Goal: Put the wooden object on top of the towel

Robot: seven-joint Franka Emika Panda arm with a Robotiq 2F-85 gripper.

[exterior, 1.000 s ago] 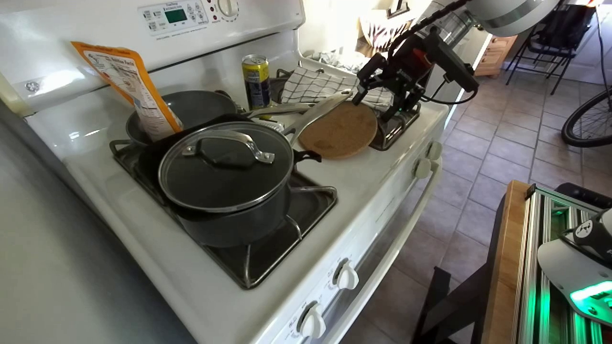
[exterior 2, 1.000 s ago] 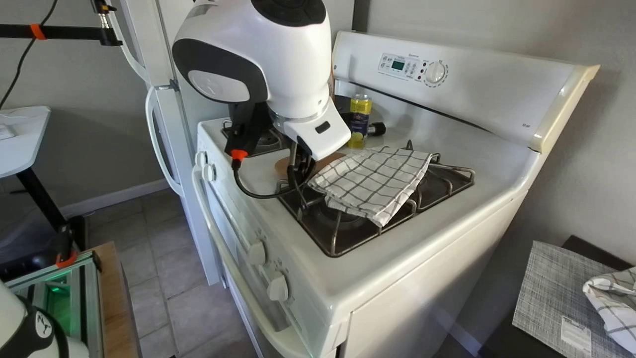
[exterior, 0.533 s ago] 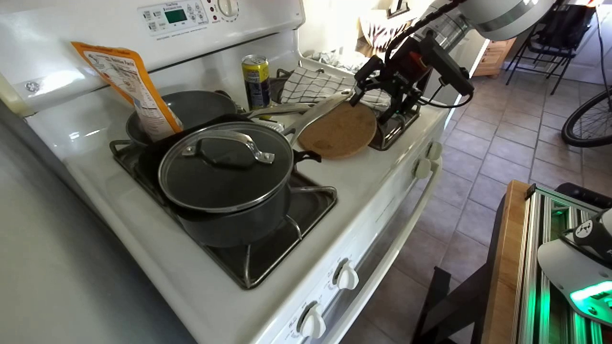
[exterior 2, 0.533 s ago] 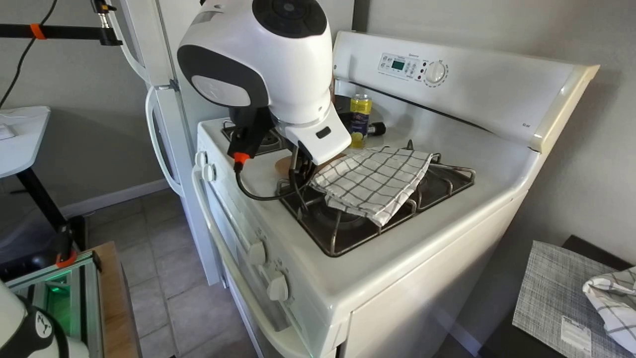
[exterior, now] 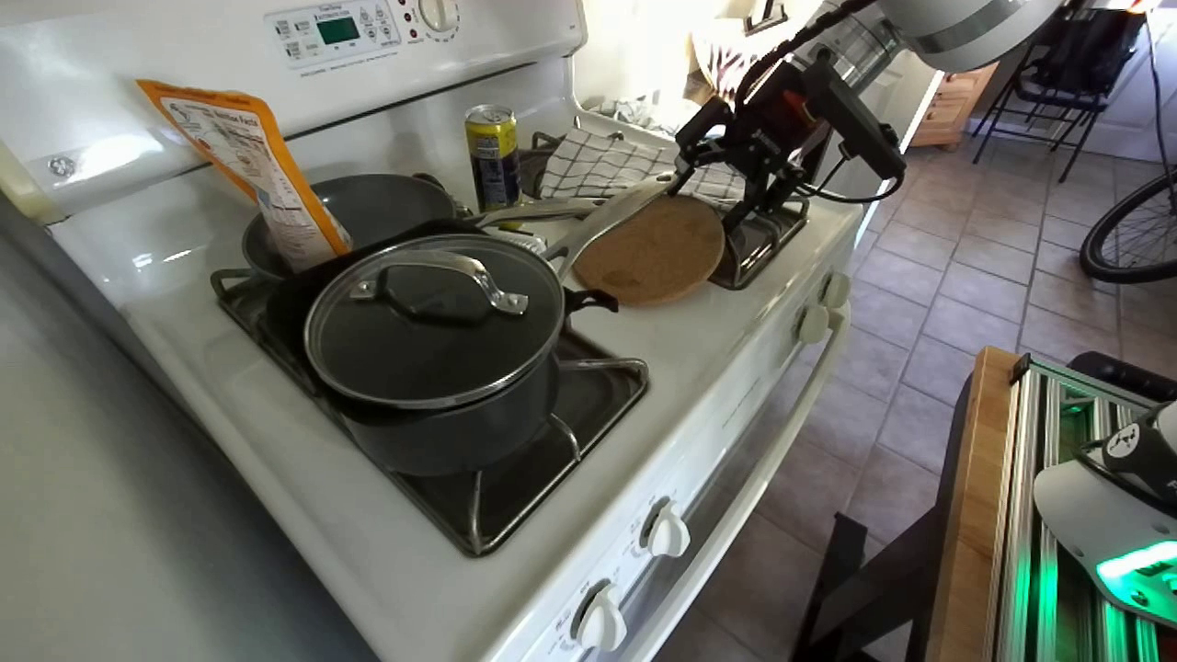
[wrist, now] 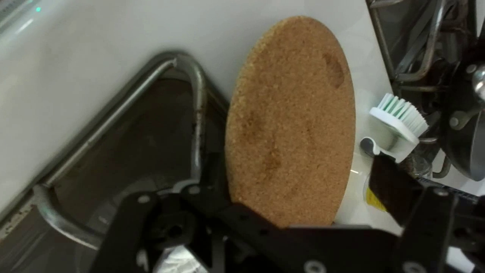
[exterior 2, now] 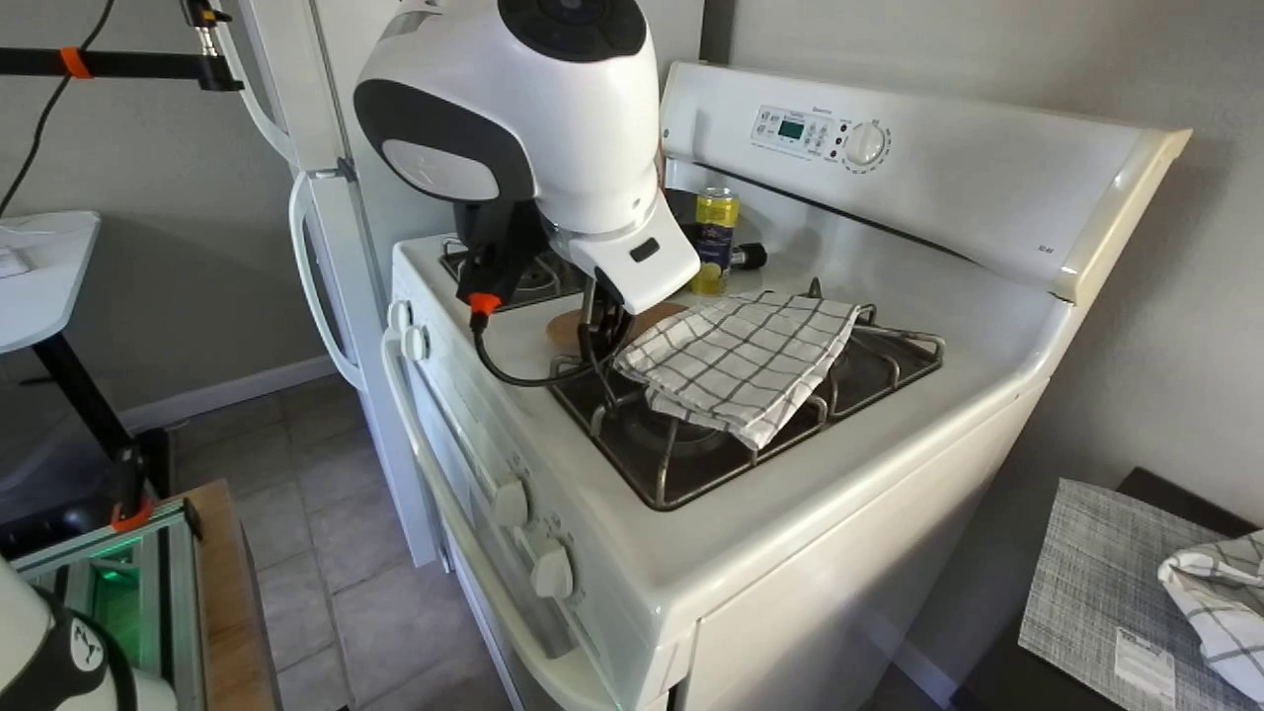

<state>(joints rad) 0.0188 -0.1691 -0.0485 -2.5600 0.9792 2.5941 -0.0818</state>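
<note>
Grey wall (exterior 2: pixel 987 49) behind white stove (exterior 2: pixel 829 583); tiled floor (exterior: pixel 883 317); black chair (exterior: pixel 1062 95), probably folding, near wooden drawers (exterior: pixel 954 108).

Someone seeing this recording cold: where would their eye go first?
Probably to the big lidded pot in the foreground of an exterior view, then the orange-edged pouch tilted in the pan behind it. Next comes the round cork board on the stove, large in the wrist view, with the open black hand near its edge. In an exterior view, the white robot arm looms near the checked towel.

A kitchen, white stove (exterior: pixel 690 336), burner grates (exterior: pixel 598 365), cooking pot (exterior: pixel 441 368) (lidded), gray pan (exterior: pixel 386 207), dish brush (wrist: pixel 396 127)
</note>
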